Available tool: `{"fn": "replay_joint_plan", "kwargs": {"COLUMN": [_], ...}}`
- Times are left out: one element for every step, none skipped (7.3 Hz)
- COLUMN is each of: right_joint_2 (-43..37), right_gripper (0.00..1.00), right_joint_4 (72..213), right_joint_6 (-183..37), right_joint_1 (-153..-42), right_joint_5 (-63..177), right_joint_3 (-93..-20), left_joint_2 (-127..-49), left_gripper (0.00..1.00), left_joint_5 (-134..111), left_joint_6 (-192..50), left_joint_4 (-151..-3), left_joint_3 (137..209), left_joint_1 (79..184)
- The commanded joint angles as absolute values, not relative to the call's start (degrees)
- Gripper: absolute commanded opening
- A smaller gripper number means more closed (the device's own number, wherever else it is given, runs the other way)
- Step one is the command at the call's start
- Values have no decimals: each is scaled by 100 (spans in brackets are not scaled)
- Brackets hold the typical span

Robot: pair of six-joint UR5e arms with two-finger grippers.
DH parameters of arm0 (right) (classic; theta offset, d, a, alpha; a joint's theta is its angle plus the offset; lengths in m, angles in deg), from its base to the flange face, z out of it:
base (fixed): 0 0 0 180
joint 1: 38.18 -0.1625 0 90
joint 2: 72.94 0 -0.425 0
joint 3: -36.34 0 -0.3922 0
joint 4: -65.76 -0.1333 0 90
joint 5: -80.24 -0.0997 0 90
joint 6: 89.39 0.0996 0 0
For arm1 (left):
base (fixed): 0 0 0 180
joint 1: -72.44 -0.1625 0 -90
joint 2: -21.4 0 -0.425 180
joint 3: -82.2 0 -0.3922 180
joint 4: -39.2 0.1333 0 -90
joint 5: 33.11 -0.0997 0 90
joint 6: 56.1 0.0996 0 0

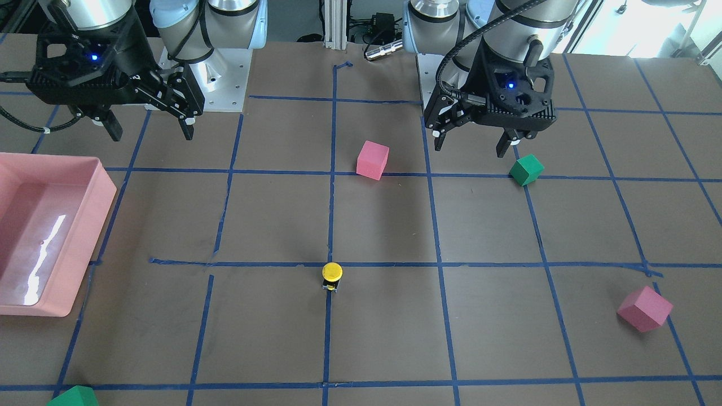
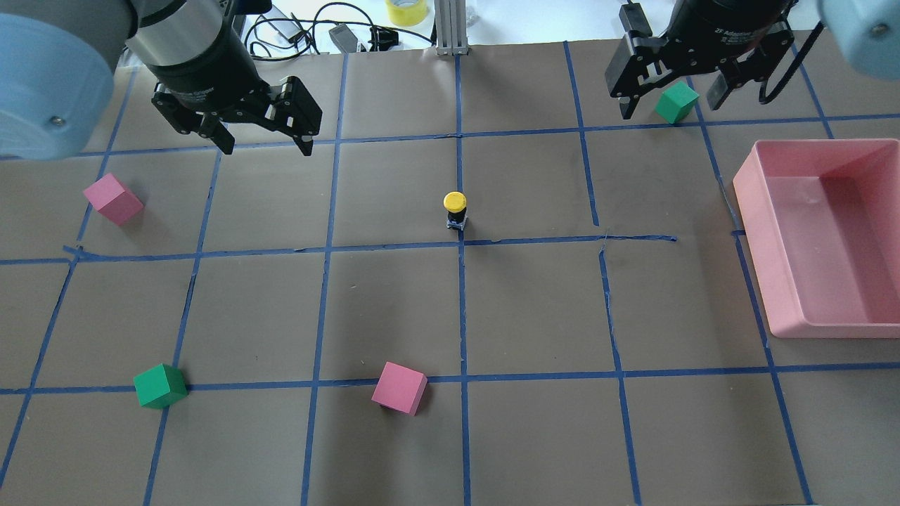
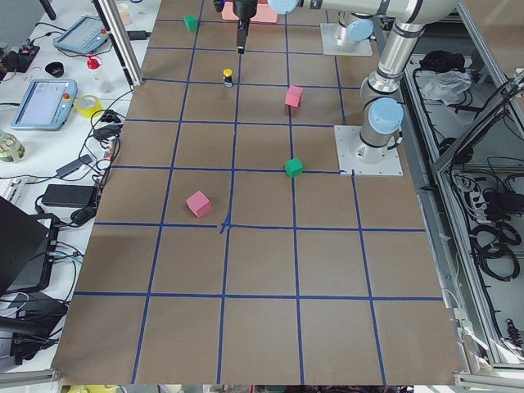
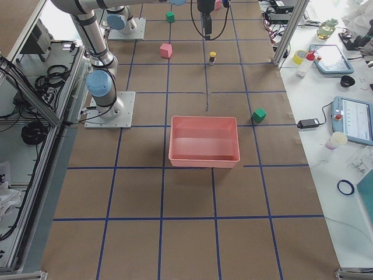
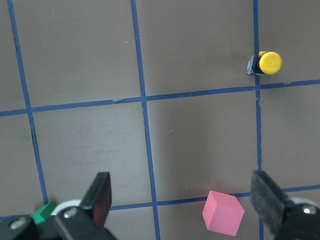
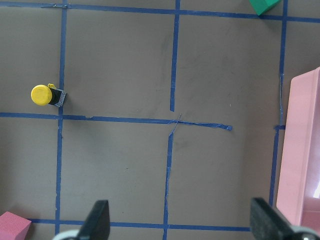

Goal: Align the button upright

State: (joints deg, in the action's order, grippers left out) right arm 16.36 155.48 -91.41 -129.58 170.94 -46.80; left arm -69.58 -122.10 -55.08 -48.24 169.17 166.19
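Observation:
The button [image 2: 455,209] has a round yellow cap on a black body and a small blocky base. It stands cap-up on a blue tape line in the middle of the table, and also shows in the front view [image 1: 332,276], the left wrist view [image 5: 265,63] and the right wrist view [image 6: 46,95]. My left gripper [image 2: 267,147] is open and empty, above the table to the far left of the button. My right gripper [image 2: 671,109] is open and empty, high at the far right, well to the side of a green cube [image 2: 676,102]. Neither gripper touches the button.
A pink tray [image 2: 766,246] stands at the right edge. Two pink cubes lie on the table, one at the left [image 2: 113,199] and one at the near centre [image 2: 399,388]. A second green cube [image 2: 160,386] lies at the near left. Blue tape lines grid the brown table.

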Motion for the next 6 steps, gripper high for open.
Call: {"fn": "replay_joint_plan", "kwargs": {"right_joint_2": [1636,1636,1636,1636,1636,1610], "right_gripper": [100,100,100,100,100,100], "right_joint_4": [15550,15550,15541,15541,15550,15550], "right_joint_6": [-9141,-9141,-9141,-9141,-9176,-9141], "right_joint_1": [-12958,-12958,-12976,-13002,-12994,-13002], "right_joint_5": [17085,17016,16989,16876,16874,16970], "right_joint_3": [-4680,-4680,-4680,-4680,-4689,-4793], "left_joint_2": [-6939,-6921,-6921,-6904,-6886,-6869], "left_gripper": [100,100,100,100,100,100], "left_joint_5": [-12214,-12214,-12205,-12205,-12205,-12214], "left_joint_6": [-5487,-5487,-5487,-5487,-5487,-5487], "left_joint_4": [-4869,-4878,-4878,-4878,-4965,-4975], "left_joint_3": [16912,16921,16938,16930,16938,16947], "left_joint_1": [16596,16596,16587,16596,16596,16587]}}
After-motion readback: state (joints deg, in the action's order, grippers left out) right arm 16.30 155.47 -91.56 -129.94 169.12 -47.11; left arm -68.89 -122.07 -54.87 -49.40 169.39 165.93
